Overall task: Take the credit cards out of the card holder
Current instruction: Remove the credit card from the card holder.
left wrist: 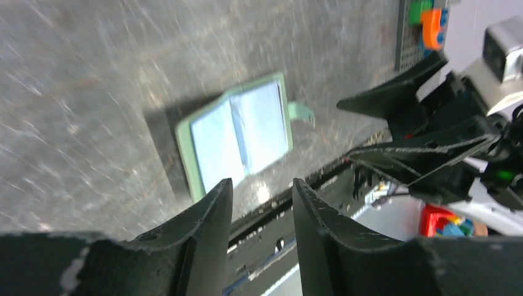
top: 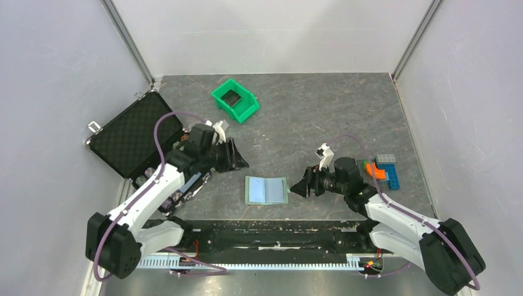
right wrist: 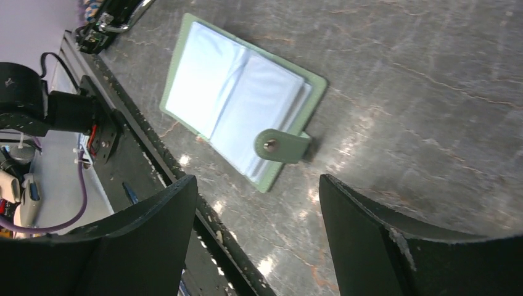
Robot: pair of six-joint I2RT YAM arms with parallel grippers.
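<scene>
The card holder [top: 266,190] lies spread open and flat near the table's front edge, with pale green edges, light blue inner panels and its closing tab [top: 287,190] pointing right. It also shows in the left wrist view [left wrist: 237,135] and the right wrist view [right wrist: 234,105]. No dark credit cards show in the holder. A dark flat thing [top: 232,98] lies in the green bin; I cannot tell whether it is a card. My left gripper [top: 239,157] [left wrist: 261,185] is open and empty, behind and left of the holder. My right gripper [top: 296,187] [right wrist: 257,182] is open and empty, just right of the tab.
The green bin [top: 245,111] stands at the back centre. A big open black foam-lined case [top: 132,132] lies at the left. Coloured toy bricks [top: 383,169] sit at the right behind my right arm. The black front rail [top: 265,234] runs just below the holder.
</scene>
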